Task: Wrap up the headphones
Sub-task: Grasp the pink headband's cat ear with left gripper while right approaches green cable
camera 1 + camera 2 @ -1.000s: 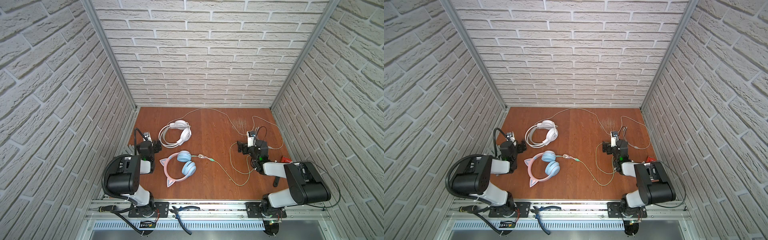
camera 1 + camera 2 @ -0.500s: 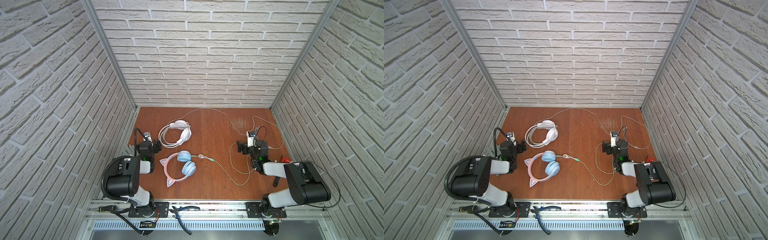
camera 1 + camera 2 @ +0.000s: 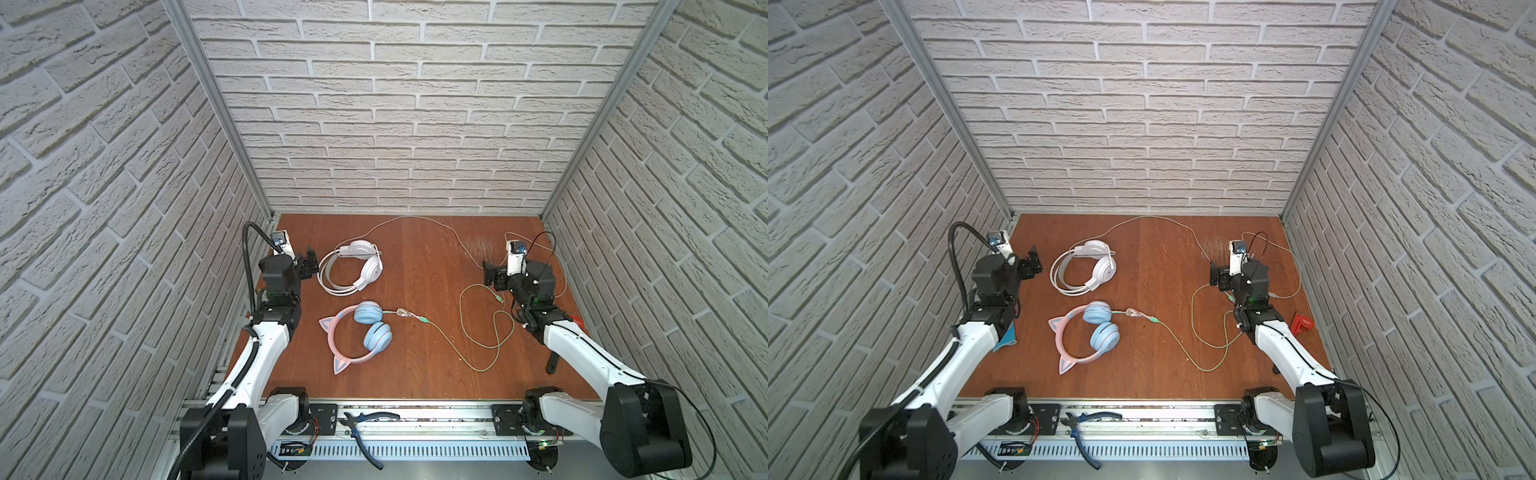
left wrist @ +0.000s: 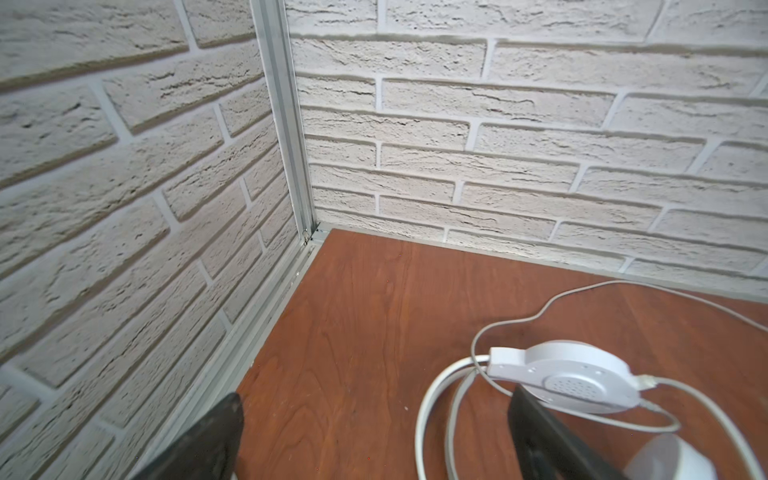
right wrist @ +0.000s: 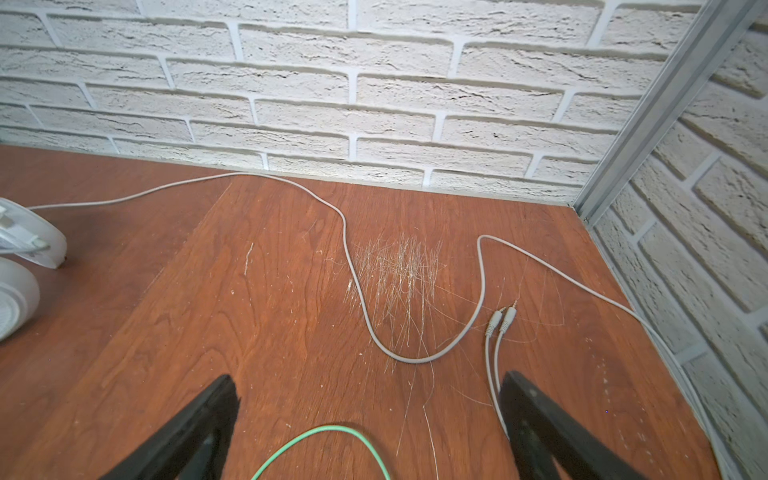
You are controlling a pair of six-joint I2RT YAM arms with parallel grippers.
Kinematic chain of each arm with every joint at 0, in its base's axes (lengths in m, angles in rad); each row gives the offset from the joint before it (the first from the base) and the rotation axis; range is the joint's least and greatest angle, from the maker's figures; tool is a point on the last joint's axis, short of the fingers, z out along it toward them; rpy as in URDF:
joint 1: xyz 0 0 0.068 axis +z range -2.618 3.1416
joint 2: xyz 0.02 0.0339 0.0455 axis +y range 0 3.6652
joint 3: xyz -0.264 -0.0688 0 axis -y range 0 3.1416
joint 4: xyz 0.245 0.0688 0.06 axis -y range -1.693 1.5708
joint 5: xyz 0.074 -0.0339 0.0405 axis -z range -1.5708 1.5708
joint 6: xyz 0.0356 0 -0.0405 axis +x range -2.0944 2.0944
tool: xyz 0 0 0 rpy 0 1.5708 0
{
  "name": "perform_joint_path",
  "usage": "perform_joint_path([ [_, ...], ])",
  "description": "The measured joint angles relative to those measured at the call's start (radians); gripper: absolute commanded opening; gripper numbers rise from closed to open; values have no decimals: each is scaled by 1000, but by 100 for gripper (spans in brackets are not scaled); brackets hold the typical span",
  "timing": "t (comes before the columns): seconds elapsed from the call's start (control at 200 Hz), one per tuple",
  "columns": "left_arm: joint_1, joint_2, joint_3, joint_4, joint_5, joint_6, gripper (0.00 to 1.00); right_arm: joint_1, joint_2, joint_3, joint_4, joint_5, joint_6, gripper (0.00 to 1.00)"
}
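Observation:
In both top views the white headphones lie at the back left of the brown table. Their white cable runs along the back wall to the right side. The pink cat-ear headphones with light-blue cups lie nearer the front. Their greenish cable loops to the right. My left gripper is open beside the white headband, holding nothing. My right gripper is open and low over the green cable, with the white cable's plugs just beyond it.
Brick-pattern walls close in the left, back and right of the table. Pliers lie on the front rail. A small red object and a black piece sit near the right arm, and a blue item lies under the left arm.

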Motion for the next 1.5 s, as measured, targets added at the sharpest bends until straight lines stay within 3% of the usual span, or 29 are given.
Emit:
perform_joint_path([
  [0.285,-77,-12,219,-621,68,-284,98,2,-53,115,-309,-60,43,100],
  [0.43,-123,8,224,-840,127,-433,98,10,-63,138,-412,-113,53,100],
  [0.595,-170,13,174,-975,182,-550,96,24,-68,147,-492,-179,61,100],
  [0.81,-206,22,51,-1035,250,-639,92,51,-42,160,-569,-246,75,100],
  [1.005,-226,80,-46,-1008,288,-700,80,88,-40,160,-598,-250,79,100],
  [1.5,-260,240,-71,-878,278,-680,57,120,-3,161,-606,-221,113,100],
])
